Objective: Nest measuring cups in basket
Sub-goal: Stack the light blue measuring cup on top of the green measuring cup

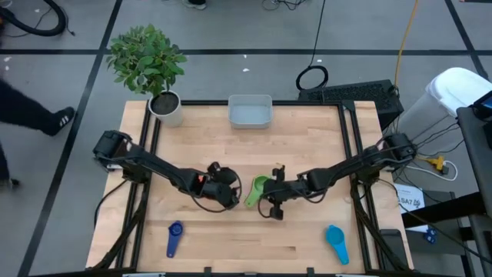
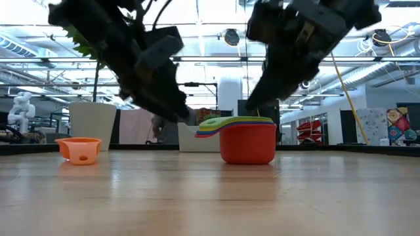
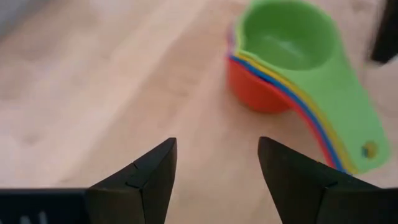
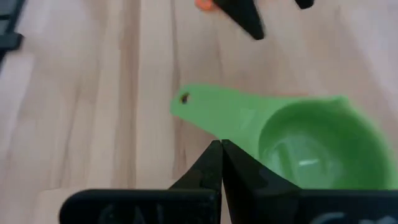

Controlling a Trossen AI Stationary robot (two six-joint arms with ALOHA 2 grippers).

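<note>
- Two claws flank the nested cup stack (image 1: 258,190) mid-desk (image 1: 307,238).
- Left claw (image 3: 214,171) is partly open, empty.
- Right claw (image 4: 221,163) is pinched closed, holding nothing.

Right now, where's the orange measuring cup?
The orange cup shows whole only in the low view, standing alone on the table, apart from the nested stack; the overhead view mostly hides it under the left arm.

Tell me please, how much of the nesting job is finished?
Done: green cup tops a nested stack, red lowest. In hand: nothing; open left pincer and shut right pincer flank it. Left: orange cup, dark blue cup, teal cup, then basket.
</note>
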